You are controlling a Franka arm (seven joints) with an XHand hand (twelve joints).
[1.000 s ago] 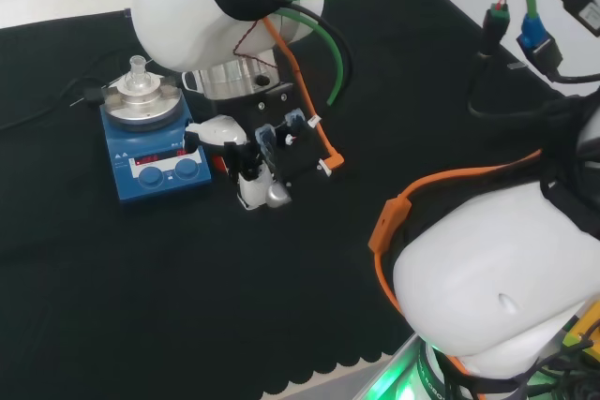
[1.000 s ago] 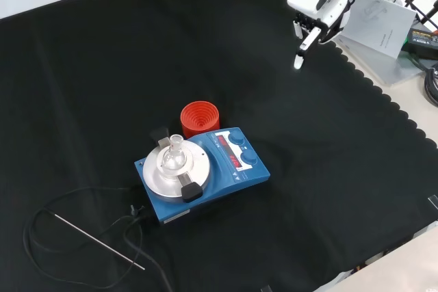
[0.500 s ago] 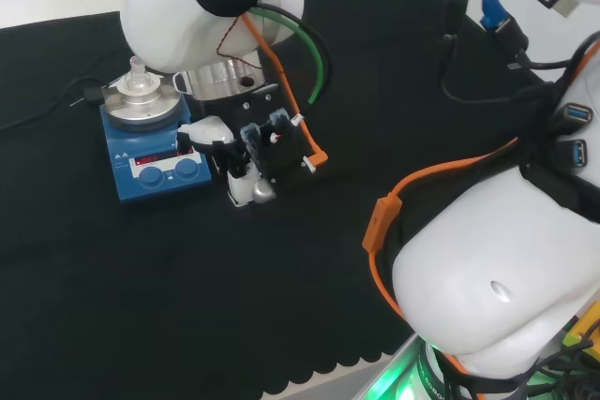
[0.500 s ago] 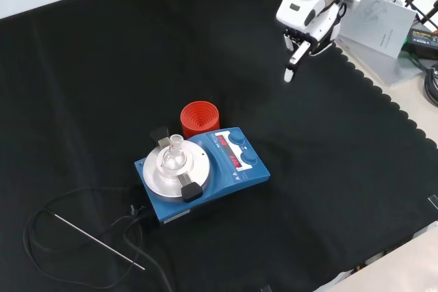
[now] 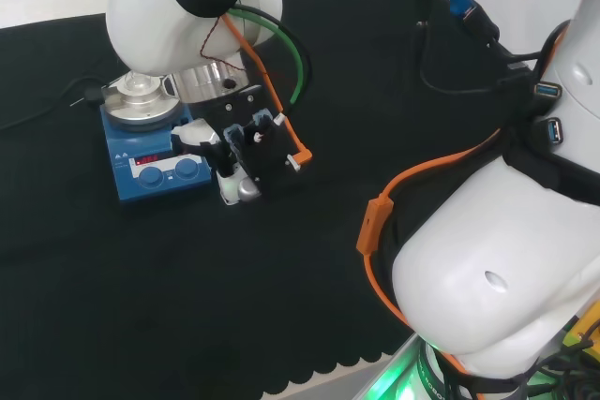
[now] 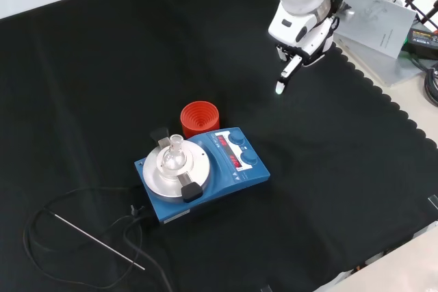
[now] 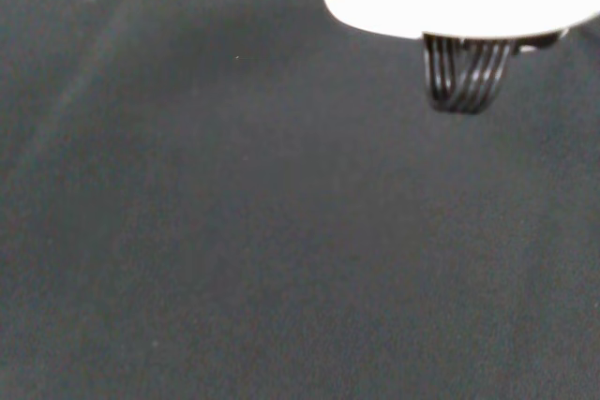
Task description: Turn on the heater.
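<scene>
Heater sits well apart from the hand, down-left in the front view; one finger extended, holding nothing.

Heater display too small; flask contents unclear.

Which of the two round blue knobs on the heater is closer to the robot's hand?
In the front view, the upper round blue knob, beside the red ribbed ring, is closer to the hand. The other blue knob sits lower, nearer the blue heater's corner.
</scene>
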